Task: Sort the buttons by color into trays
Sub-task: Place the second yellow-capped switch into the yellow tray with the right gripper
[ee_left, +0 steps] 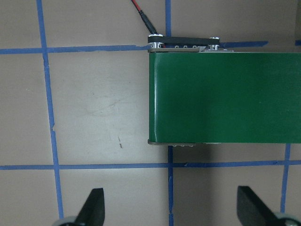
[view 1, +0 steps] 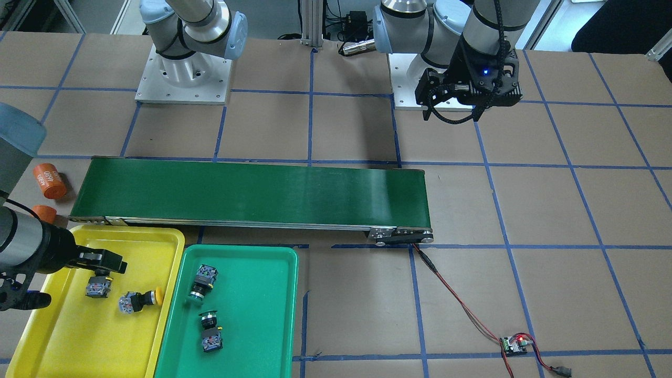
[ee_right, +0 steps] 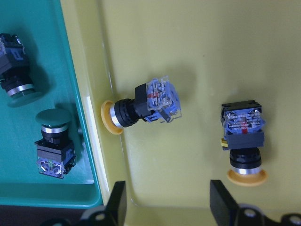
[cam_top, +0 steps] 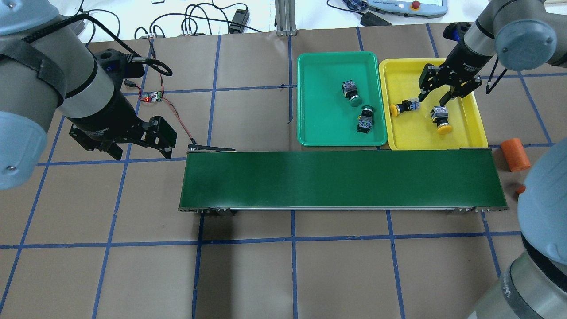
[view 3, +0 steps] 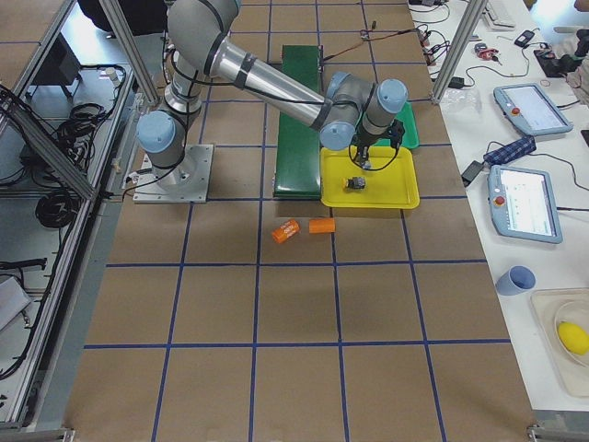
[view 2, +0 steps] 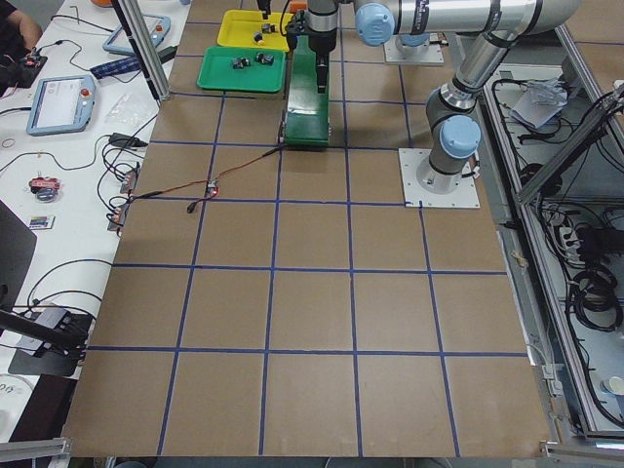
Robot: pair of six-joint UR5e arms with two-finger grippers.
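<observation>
Two yellow-capped buttons (cam_top: 405, 107) (cam_top: 440, 118) lie on their sides in the yellow tray (cam_top: 465, 133). Beside it, the green tray (cam_top: 319, 62) holds two green-capped buttons (cam_top: 351, 92) (cam_top: 365, 120). My right gripper (cam_top: 436, 99) hovers open over the yellow tray, just above both yellow buttons (ee_right: 141, 106) (ee_right: 242, 136). In the right wrist view nothing sits between its fingers (ee_right: 117, 202). My left gripper (cam_top: 141, 150) hangs open and empty over the bare table by the conveyor's left end, and its fingertips (ee_left: 94, 207) frame brown paper.
The long dark-green conveyor belt (cam_top: 341, 179) runs along the near side of both trays. Orange cylinders (cam_top: 515, 154) lie off its right end. A small controller board (cam_top: 153, 96) with red wires lies at the far left. Blue tape lines grid the brown table.
</observation>
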